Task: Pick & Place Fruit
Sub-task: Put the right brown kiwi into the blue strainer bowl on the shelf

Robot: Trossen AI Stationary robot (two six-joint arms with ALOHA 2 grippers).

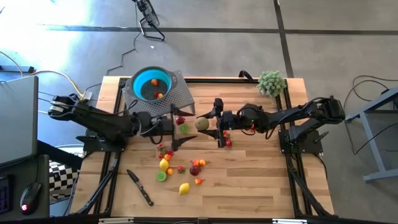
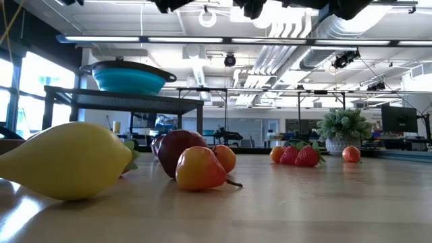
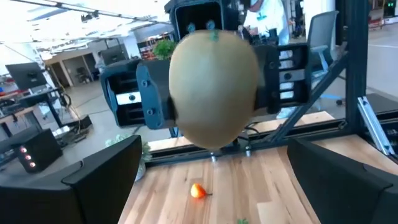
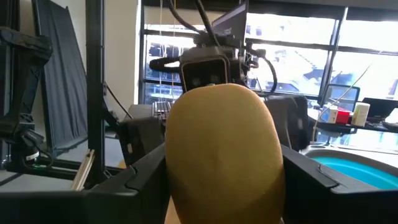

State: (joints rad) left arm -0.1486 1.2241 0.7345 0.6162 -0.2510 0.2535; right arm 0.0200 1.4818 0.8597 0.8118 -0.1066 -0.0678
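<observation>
You have a couple of fruits in the bowl [image 1: 151, 85], most still lie on the worktop [image 1: 249, 186]; your right tool [image 1: 217, 122] grips a tan fruit [image 1: 201, 123] facing the wide-open left tool [image 1: 176, 127].

Bowl [image 1: 151, 84] on a raised rack [image 1: 178, 93] behind the scattered fruit [image 1: 180, 169], knife [image 1: 140, 187] to their left.

Knife [image 1: 140, 187], plant [image 1: 271, 82], perhaps mesh stand [image 1: 180, 93]

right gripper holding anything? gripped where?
Right gripper is shut on a tan-green fruit, clamped across its two sides. Left gripper is open, holding nothing.
</observation>
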